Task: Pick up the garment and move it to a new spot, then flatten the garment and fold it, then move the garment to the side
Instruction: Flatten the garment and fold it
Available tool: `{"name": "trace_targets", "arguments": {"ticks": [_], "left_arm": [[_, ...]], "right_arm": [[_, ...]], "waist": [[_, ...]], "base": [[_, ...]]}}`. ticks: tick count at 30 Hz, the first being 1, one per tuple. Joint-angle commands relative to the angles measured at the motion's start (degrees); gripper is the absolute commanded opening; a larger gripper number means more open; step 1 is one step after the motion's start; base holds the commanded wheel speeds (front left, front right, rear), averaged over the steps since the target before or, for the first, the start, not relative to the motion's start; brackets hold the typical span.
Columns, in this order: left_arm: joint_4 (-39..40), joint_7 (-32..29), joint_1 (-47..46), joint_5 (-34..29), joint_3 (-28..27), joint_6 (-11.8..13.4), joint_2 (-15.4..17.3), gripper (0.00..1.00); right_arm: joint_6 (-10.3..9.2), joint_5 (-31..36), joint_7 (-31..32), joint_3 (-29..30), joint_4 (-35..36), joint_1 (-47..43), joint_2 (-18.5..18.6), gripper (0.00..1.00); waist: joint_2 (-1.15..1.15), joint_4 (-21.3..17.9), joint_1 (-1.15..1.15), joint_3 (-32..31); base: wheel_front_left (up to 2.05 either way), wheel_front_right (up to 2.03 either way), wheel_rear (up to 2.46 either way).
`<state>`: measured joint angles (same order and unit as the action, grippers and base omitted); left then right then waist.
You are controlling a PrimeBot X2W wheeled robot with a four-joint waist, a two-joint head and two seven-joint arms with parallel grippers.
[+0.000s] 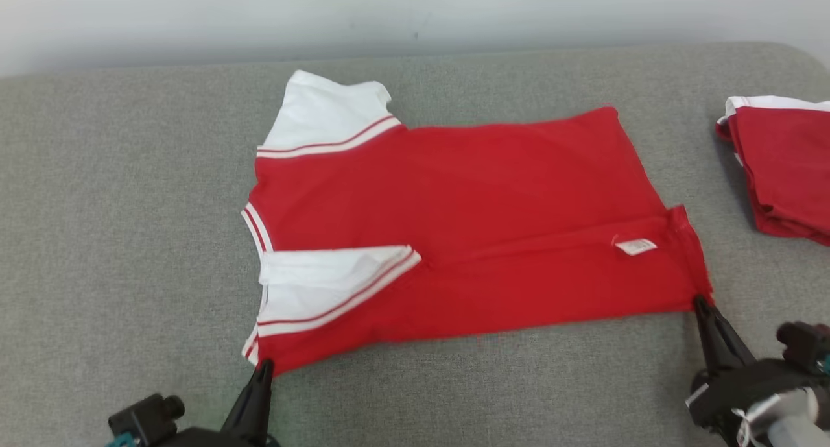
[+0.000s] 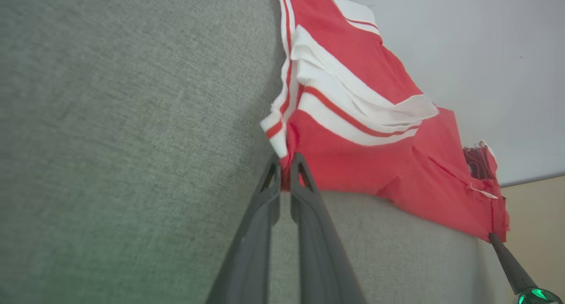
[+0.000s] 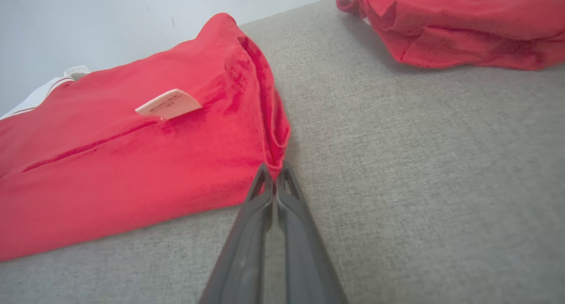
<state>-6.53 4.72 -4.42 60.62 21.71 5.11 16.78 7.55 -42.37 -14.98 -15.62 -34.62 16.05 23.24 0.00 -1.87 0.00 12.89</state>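
Red garment (image 1: 493, 194) with white striped sleeves (image 1: 324, 116) and small label (image 1: 636, 246), spread mid-frame on grey fabric worktop (image 1: 130, 239), left gripper (image 1: 264, 368) clenched on its lower-left corner, right gripper (image 1: 701, 302) clenched on lower-right corner

A red short-sleeved shirt (image 1: 493, 200) lies spread nearly flat on a grey fabric-covered surface (image 1: 130, 239), turned sideways with its striped neckline (image 1: 256, 229) toward the robot's left and its hem (image 1: 687, 252) toward the right. Its far white sleeve (image 1: 324, 113), edged with a thin red stripe, lies spread open at the far left, while the near white sleeve (image 1: 318, 291) is folded inward and rests on top of the red body. The near long side is folded over along a crease that runs the shirt's length, and a small white care label (image 1: 635, 246) shows close to the hem.
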Motion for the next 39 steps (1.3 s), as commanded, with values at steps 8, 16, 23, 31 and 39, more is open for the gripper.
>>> {"name": "trace_targets", "arguments": {"ticks": [8, 16, 23, 31, 39], "left_arm": [[6.49, -1.76, 8.80, 1.02, 1.31, 2.10, 2.29, 0.00], [11.11, -2.58, 14.25, 0.69, 2.53, 4.59, 2.90, 0.00], [13.76, -1.45, 12.89, -1.37, 0.61, 7.48, 4.45, 1.00], [23.63, -8.81, -0.68, -5.83, -3.43, 10.02, 14.13, 1.00], [12.86, -27.59, -29.34, -4.44, 0.36, 6.37, 17.32, 1.00]], "right_arm": [[-0.15, -0.71, -0.28, 1.80, 6.54, -10.26, 4.16, 0.00], [-0.15, -4.54, -0.26, -1.49, 12.03, -16.39, 6.83, 0.00], [-0.15, -3.49, -0.27, 1.75, 15.94, -16.28, 7.22, 1.00], [-0.15, 1.65, -0.19, 6.27, 21.67, -15.36, 5.85, 1.00], [-0.15, 3.91, -0.19, 2.91, 22.35, -8.77, 4.80, 1.00]], "waist": [[0.00, 0.16, 0.00, -1.36], [0.00, 0.44, 0.00, -1.46], [0.00, 0.14, 0.00, -1.90], [0.00, -0.20, 0.00, 0.12], [0.00, -2.77, 0.00, 5.44]], "base": [[0.00, 0.00, 0.00], [0.00, 0.00, 0.00], [0.00, 0.00, 0.00], [0.00, 0.00, 0.00], [0.00, 0.00, 0.00]]}}
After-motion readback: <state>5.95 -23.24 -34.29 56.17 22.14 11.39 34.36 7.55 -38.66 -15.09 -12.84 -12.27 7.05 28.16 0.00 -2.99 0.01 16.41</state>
